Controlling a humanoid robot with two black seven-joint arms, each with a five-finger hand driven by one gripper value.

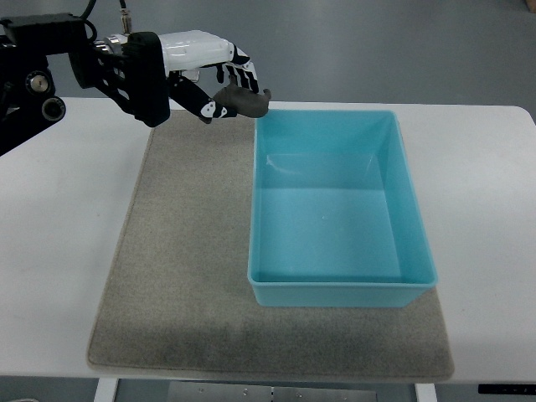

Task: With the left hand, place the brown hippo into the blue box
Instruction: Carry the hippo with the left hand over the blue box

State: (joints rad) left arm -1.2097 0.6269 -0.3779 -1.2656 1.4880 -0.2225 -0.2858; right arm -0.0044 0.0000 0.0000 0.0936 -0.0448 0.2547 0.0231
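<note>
My left hand (219,79) is clamped on the hippo (244,102), by the far left corner of the box (342,289). Nothing inside the box.

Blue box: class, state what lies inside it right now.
The blue box shows only its bare floor. The brown hippo is outside, at its far left corner, held in the left hand; fingers cover part of the hippo.

1. White table (494,218), smooth top, rounded far-right corner, filling most of the view.
2. Grey-beige mat (180,276) lying flat on the table.
3. Grey floor (377,46) beyond the far edge, evenly lit.
</note>
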